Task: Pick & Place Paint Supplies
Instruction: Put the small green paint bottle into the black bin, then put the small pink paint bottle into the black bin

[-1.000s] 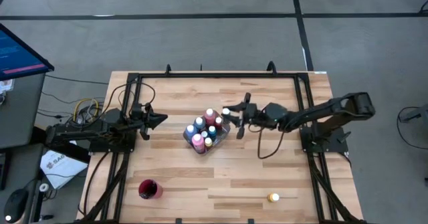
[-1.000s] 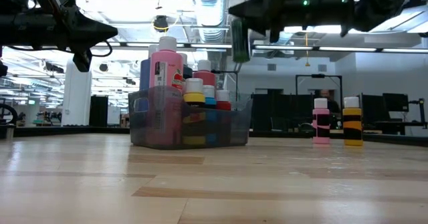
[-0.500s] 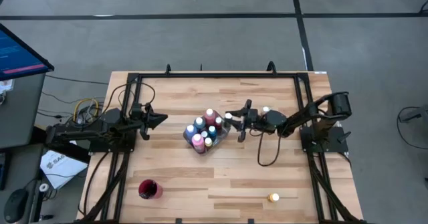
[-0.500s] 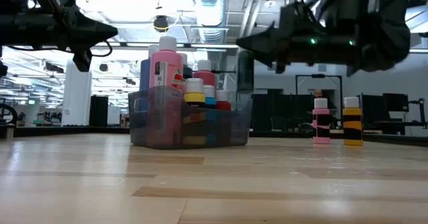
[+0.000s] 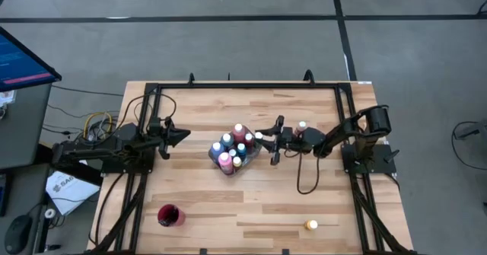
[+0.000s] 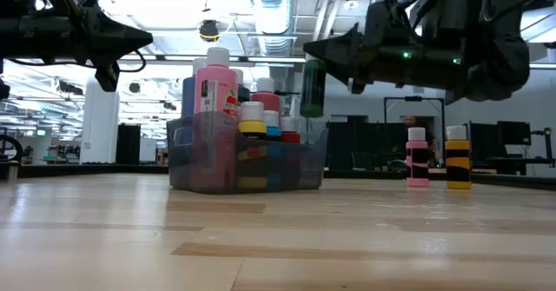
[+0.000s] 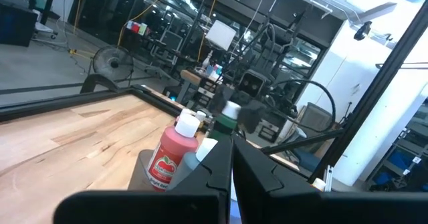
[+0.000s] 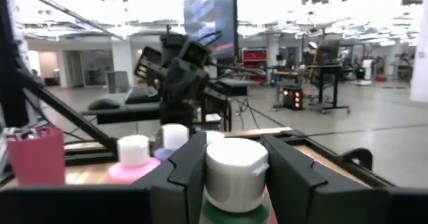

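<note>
My right gripper (image 5: 264, 139) is shut on a green paint bottle with a white cap (image 6: 313, 87), held in the air just above the right end of a clear bin (image 6: 248, 162). The bin stands mid-table and holds several paint bottles, pink, red, blue and yellow (image 5: 233, 149). A pink bottle (image 6: 418, 158) and a yellow one (image 6: 457, 157) stand on the table. My left gripper (image 5: 185, 135) is shut and empty, in the air left of the bin. No paintbrushes show. My right gripper pinches the green bottle between its two fingers (image 8: 189, 172), which stand on either side of the white cap (image 8: 235, 162) and the top of the green body (image 8: 234, 214). The fingers come level from the table's right side. The bottle is upright and lifted clear.
A red cup (image 5: 170, 215) stands near the front left of the table. A yellow bottle (image 5: 311, 225) stands near the front right, and a white-capped bottle (image 5: 302, 125) just behind my right arm. A black cable (image 5: 307, 180) hangs from that arm.
My right gripper has come down with the green bottle, close above the bin's right end, while the arm behind it has folded back toward the table's right edge. The bottle stays upright and clear of the bin.
</note>
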Tool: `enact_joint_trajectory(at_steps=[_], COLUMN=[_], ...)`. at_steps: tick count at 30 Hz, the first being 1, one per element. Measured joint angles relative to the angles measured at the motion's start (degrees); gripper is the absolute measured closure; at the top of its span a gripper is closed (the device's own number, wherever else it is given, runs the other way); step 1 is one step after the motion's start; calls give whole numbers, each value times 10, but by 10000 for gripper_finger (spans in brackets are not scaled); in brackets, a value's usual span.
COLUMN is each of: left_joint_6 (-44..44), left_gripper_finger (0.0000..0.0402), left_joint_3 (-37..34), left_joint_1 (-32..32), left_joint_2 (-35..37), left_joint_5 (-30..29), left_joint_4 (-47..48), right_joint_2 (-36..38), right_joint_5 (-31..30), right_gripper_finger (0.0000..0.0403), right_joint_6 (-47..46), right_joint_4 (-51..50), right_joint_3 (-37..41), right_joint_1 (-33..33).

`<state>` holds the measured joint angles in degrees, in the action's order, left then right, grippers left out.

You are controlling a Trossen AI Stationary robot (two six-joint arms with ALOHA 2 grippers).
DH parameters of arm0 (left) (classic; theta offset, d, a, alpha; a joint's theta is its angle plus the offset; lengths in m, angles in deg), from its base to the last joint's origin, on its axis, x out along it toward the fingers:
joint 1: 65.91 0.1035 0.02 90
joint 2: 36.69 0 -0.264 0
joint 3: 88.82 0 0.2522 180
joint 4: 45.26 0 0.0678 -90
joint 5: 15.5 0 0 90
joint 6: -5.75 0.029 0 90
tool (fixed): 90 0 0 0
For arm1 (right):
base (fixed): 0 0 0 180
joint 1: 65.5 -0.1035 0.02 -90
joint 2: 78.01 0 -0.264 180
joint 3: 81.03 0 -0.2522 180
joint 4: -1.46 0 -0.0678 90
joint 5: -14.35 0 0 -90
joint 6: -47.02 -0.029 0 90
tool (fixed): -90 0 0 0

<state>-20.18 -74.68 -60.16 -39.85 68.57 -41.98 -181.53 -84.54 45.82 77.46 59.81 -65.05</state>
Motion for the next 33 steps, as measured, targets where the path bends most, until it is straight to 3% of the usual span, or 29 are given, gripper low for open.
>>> enact_joint_trajectory(at_steps=[5, 13, 20, 28, 33], left_joint_6=[0, 0, 0, 0, 0], left_gripper_finger=[398, 398, 398, 398, 398], left_joint_3=[0, 0, 0, 0, 0], left_joint_1=[0, 0, 0, 0, 0], left_joint_2=[0, 0, 0, 0, 0], left_joint_5=[0, 0, 0, 0, 0], left_joint_4=[0, -3, -4, -6, -8], right_joint_2=[0, -61, -123, -131, -108], right_joint_5=[-1, 0, -2, -2, -3], right_gripper_finger=[267, 286, 258, 288, 284], right_joint_6=[13, 17, 13, 31, 77], right_joint_4=[-27, 0, 1, 2, 2], right_joint_3=[1, -7, -40, -43, -43], right_joint_1=[2, 18, 19, 20, 20])
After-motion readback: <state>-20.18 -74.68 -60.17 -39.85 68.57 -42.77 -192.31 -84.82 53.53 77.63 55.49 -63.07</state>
